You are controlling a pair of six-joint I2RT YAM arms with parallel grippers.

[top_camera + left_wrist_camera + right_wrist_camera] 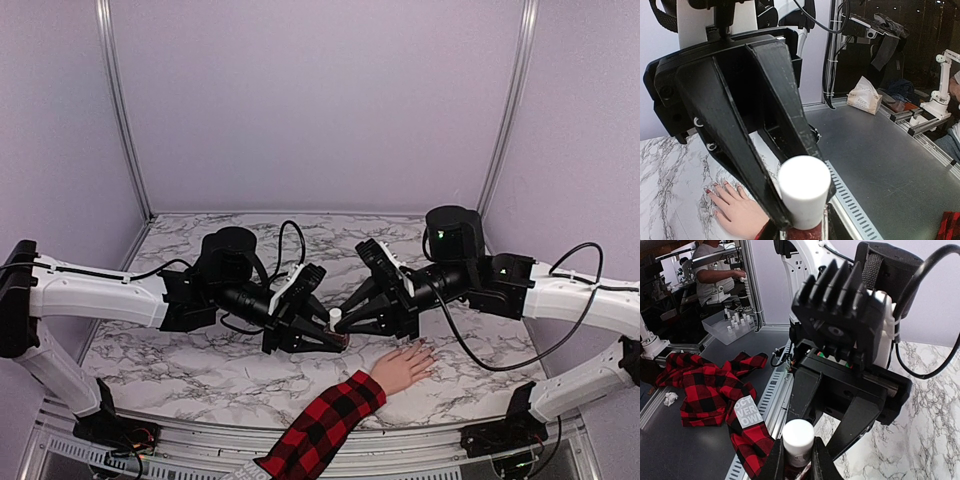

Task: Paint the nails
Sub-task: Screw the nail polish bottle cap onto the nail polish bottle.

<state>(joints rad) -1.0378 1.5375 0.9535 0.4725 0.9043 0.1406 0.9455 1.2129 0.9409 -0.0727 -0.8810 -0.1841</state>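
1. Marble table (200, 365): both arms reach in from the 2 sides and meet over its middle, near the front edge
2. Red-and-black plaid sleeve (325, 425) runs in from the front edge, angled toward the right arm
3. Pale hand (403, 366) lies flat, palm down, at the sleeve's end, just to the right of and in front of the 2 grippers, not touching them
4. Left gripper (805, 207): fingers pressed together on the polish bottle (335, 318), white cap up, bottle upright; cannot tell the exact height of contact
5. Right gripper (797, 465): fingers closed in from the opposite side, 1 on each flank of the same bottle, around the cap's base
6. The nails (707, 190): on the fingertips, pointing away from the sleeve; reddish in the left wrist view, nothing touching them
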